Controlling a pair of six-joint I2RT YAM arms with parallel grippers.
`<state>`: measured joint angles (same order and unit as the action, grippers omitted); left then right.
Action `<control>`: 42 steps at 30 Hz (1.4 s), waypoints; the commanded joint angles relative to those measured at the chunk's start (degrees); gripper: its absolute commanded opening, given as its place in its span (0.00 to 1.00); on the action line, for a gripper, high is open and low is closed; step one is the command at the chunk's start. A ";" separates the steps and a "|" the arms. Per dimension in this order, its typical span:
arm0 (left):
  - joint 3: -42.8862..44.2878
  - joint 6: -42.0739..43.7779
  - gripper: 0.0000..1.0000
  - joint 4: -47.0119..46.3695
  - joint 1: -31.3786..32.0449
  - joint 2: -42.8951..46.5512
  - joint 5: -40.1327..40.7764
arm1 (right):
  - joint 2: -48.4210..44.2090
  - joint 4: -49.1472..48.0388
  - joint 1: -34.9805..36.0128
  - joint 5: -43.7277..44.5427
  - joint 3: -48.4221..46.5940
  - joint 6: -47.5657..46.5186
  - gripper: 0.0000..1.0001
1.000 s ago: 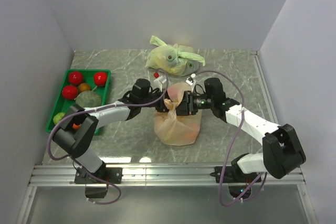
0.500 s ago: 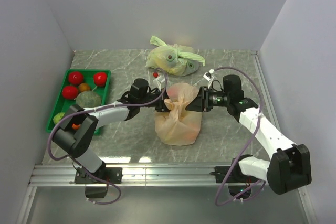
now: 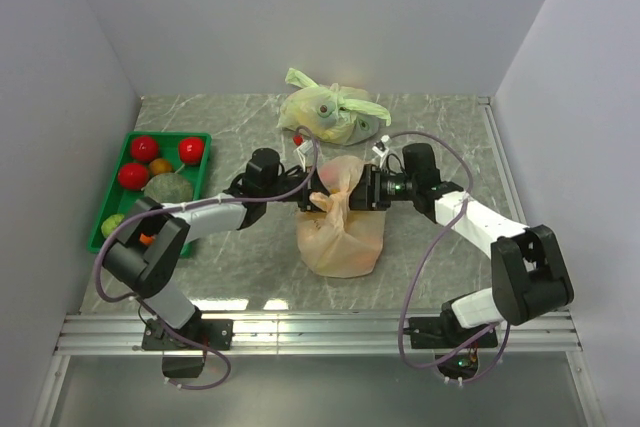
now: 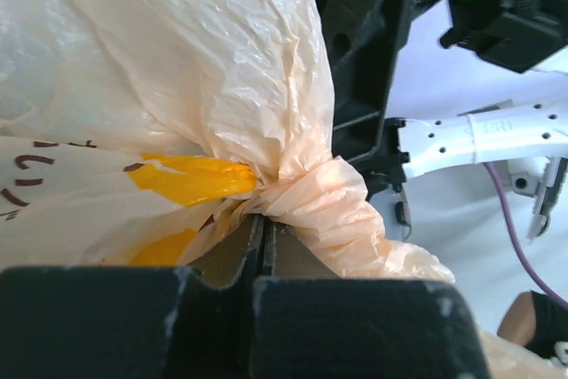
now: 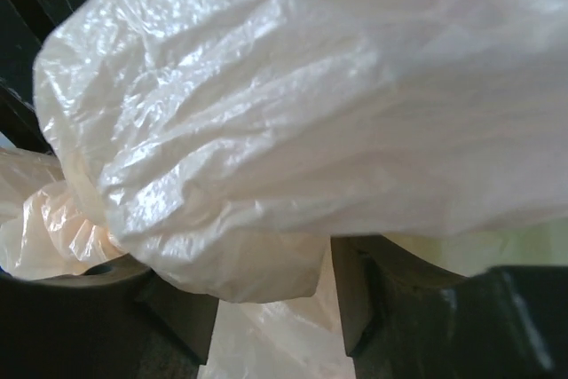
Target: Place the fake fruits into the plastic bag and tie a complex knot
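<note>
The peach-orange plastic bag [image 3: 340, 232] stands mid-table with its top gathered into a twisted bunch [image 3: 330, 197]. My left gripper [image 3: 311, 197] is shut on that bunch from the left. In the left wrist view its jaws [image 4: 264, 224] pinch crumpled peach plastic [image 4: 328, 197] beside a yellow banana print [image 4: 191, 179]. My right gripper [image 3: 364, 190] is open against the bag's upper right. In the right wrist view a fold of the bag [image 5: 266, 148] hangs over and between its spread fingers [image 5: 275, 308]. Fake fruits [image 3: 143, 148] lie in the green tray [image 3: 124, 147].
The tray at the left also holds a dark green melon-like ball [image 3: 167, 188]. A knotted pale green bag [image 3: 330, 113] lies at the back. Walls enclose the table on three sides.
My right gripper pulled away to the right of the bag half a second ago and has come back against its top. The left gripper has kept its hold and barely moved.
</note>
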<state>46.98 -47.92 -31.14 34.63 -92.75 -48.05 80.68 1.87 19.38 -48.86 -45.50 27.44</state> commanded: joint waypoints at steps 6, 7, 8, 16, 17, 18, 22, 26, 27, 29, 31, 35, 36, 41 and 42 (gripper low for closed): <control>-0.84 -1.73 0.00 -3.93 -0.09 -2.87 -1.52 | -2.55 -13.55 0.93 -10.02 1.98 7.09 0.62; -0.84 -2.08 0.00 -4.11 -0.09 -3.05 -1.52 | -2.90 -14.17 0.93 -10.55 2.16 7.97 0.62; -0.75 -2.52 0.00 -4.20 -0.44 -3.22 -1.78 | -3.16 -14.35 0.93 -11.60 2.34 7.98 0.62; -1.63 1.51 0.00 0.54 -3.08 1.08 -3.27 | -8.61 -0.22 0.40 -9.06 3.04 -3.51 0.54; -1.80 2.12 0.00 1.33 -3.08 1.43 -3.28 | -9.22 1.02 0.31 -8.88 3.22 -4.23 0.51; -1.89 2.39 0.00 1.78 -3.08 1.61 -3.36 | -9.40 1.12 0.22 -9.41 3.83 -4.41 0.51; -2.51 1.34 0.00 0.03 -2.73 0.99 -3.89 | -8.62 -3.17 0.49 -8.63 4.01 -2.40 0.56; -2.25 -0.94 0.00 -3.31 -2.11 0.20 -4.68 | -4.40 -3.80 1.37 -7.21 1.55 -1.60 0.55; -2.25 -1.29 0.00 -4.19 -2.11 0.03 -4.86 | -3.70 -3.89 1.28 -7.39 1.03 -1.43 0.54; -1.98 -1.47 0.00 -4.37 -2.11 -0.24 -5.12 | -3.34 -4.06 1.19 -7.83 1.11 -1.43 0.50; -1.98 -1.56 0.00 -4.81 -2.03 -0.33 -5.38 | -4.65 -4.85 1.10 -8.18 1.72 -0.82 0.47; -2.24 -2.35 0.00 -6.48 -1.68 -1.03 -5.47 | -4.84 -10.20 1.28 -8.36 3.48 1.91 0.52; -2.25 -2.61 0.00 -7.00 -1.15 -1.46 -5.56 | -4.49 -11.09 1.37 -8.27 3.57 2.61 0.53; -2.51 -7.26 0.00 -14.80 0.52 -3.40 -7.40 | -1.41 -11.98 3.82 -7.22 0.68 4.38 0.61; -2.51 -8.06 0.00 -16.40 0.96 -3.84 -7.67 | -1.06 -11.98 4.00 -6.87 0.24 4.38 0.61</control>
<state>44.42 -52.36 -38.50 34.06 -95.55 -52.75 78.39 -6.90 21.98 -56.29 -42.44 30.68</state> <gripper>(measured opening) 0.015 0.605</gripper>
